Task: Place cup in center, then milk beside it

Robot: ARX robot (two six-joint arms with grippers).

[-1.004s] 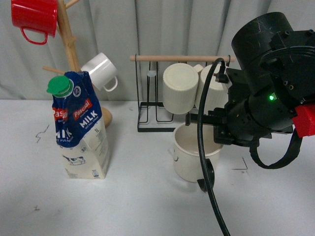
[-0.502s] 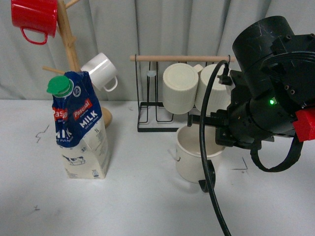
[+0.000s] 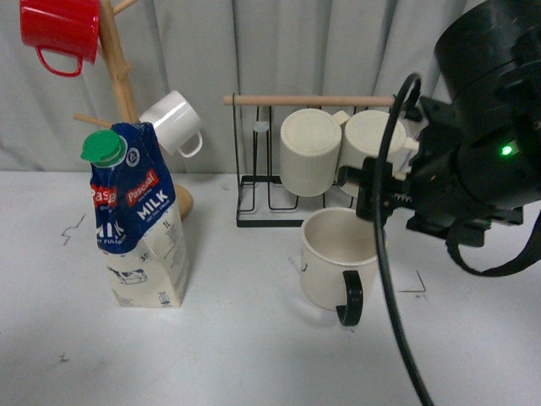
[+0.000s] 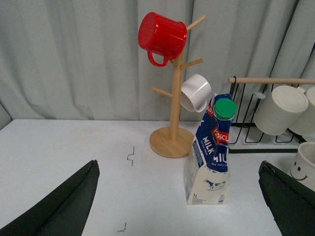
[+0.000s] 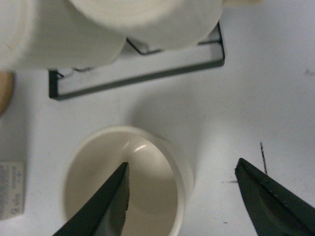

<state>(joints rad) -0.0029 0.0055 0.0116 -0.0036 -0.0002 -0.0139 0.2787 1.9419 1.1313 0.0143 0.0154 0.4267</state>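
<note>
The cup (image 3: 334, 258) stands upright on the table (image 3: 237, 355) before the mug rack (image 3: 269, 222), the milk (image 3: 135, 220) well apart at its nine o'clock, the right gripper (image 5: 181, 169) spread wide over it and the left gripper (image 4: 178, 167) spread wide too.

Cup (image 3: 325, 272): cream, black handle, black smiley. Milk (image 3: 139, 228): blue top, white lettering, red label, green cap, cream base, cow picture. Red mug (image 3: 59, 30). White mug (image 3: 172, 118). Black rack (image 3: 254, 222). Grey curtain (image 3: 338, 51).

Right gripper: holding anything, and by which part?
Nothing. The right gripper hangs wide open over the cup, gripping no part of it.
</note>
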